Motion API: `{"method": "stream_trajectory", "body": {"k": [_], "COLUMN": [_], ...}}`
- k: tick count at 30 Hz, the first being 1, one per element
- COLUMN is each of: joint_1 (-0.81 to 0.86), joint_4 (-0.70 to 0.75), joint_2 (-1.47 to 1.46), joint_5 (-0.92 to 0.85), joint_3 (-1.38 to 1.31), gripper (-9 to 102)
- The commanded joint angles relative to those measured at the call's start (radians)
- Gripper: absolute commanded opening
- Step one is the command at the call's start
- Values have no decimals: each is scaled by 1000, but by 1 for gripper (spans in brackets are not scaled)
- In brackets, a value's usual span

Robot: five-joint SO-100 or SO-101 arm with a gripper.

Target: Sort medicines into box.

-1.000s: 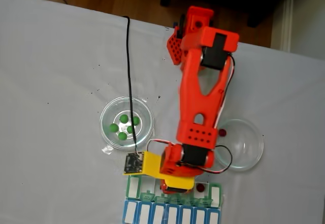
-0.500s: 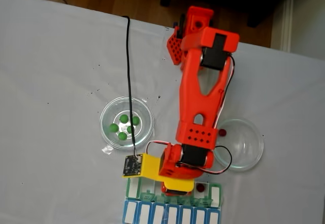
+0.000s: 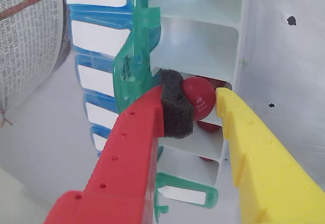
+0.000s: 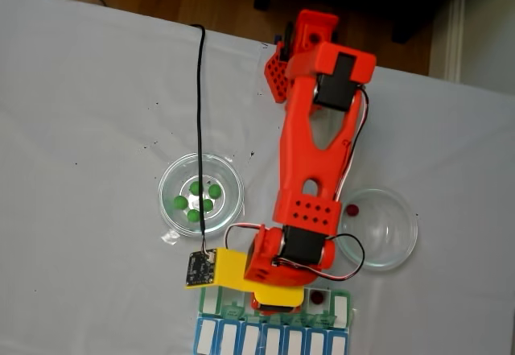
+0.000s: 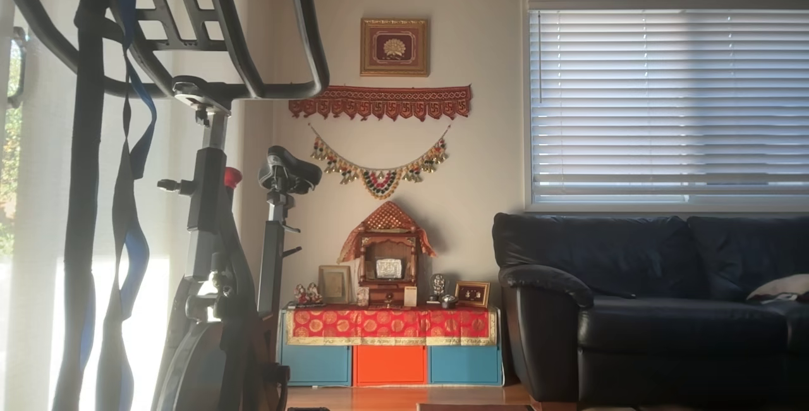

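Wrist view: the tool (image 3: pixel 203 104), one finger red with a black foam pad (image 3: pixel 175 109) and the other yellow, is clamped on a dark red pill (image 3: pixel 199 99) directly over an open white compartment of the box (image 3: pixel 195 51). The step in hand appears to be the carrying of this pill on to an empty compartment. The release is best done with the pill centred between the compartment walls and held low, the fingers parted only slightly so the round pill drops straight and does not roll over a divider; the upright green lid (image 3: pixel 133 61) just left of the red finger should not be nudged. Other dark red pills lie partly hidden in the compartments beneath the held one.

Fixed view: the box (image 4: pixel 342 307) sits at the near edge of the table (image 4: pixel 96 113), the arm reaching down over it. Five green pills (image 4: pixel 195 198) rest in the left glass dish (image 4: pixel 171 176); one dark red pill (image 4: pixel 352 209) remains in the right dish (image 4: pixel 398 238). The pills are small, smooth, glossy spheres; the held one bears a faint mark.
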Motion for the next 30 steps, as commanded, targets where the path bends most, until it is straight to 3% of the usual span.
{"method": "stream_trajectory", "body": {"k": [1, 30], "joint_1": [23, -20], "joint_4": [2, -227], "joint_2": [54, 69], "joint_5": [-20, -3], "joint_3": [-112, 104], "gripper": [1, 1]}}
